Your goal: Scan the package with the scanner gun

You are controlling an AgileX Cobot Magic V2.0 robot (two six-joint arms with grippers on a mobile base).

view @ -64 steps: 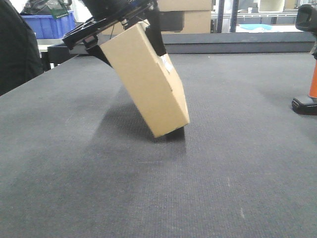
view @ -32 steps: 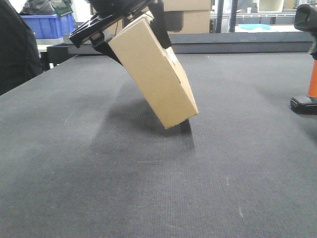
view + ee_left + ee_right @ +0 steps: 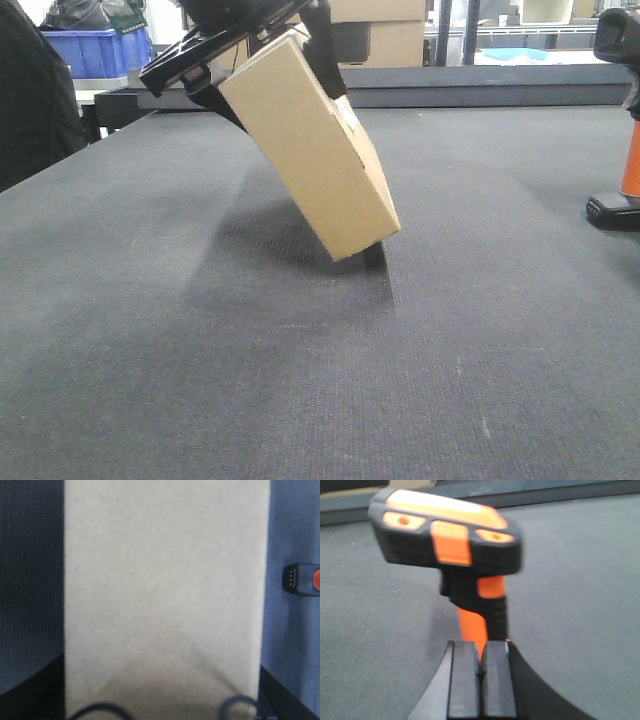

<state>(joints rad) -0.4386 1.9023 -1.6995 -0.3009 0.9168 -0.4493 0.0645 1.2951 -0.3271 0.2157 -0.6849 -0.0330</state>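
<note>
The left hand (image 3: 258, 50), clamped on the upper end of the one package (image 3: 315, 160), holds it tilted near the desk's (image 3: 200, 380) far edge. The right hand (image 3: 480, 680), fingers pressed together, sits just before the one scanner gun (image 3: 450, 540), which stands upright by the right edge.

Plain tan cardboard package (image 3: 310, 150) with a small white label (image 3: 346, 112) on one face. Scanner gun (image 3: 452, 545): black head with orange buttons and a pale orange top panel, bright orange handle, black foot. Dark grey desk (image 3: 300, 380) with a fine woven texture. Blue crate (image 3: 95, 50) behind.
</note>
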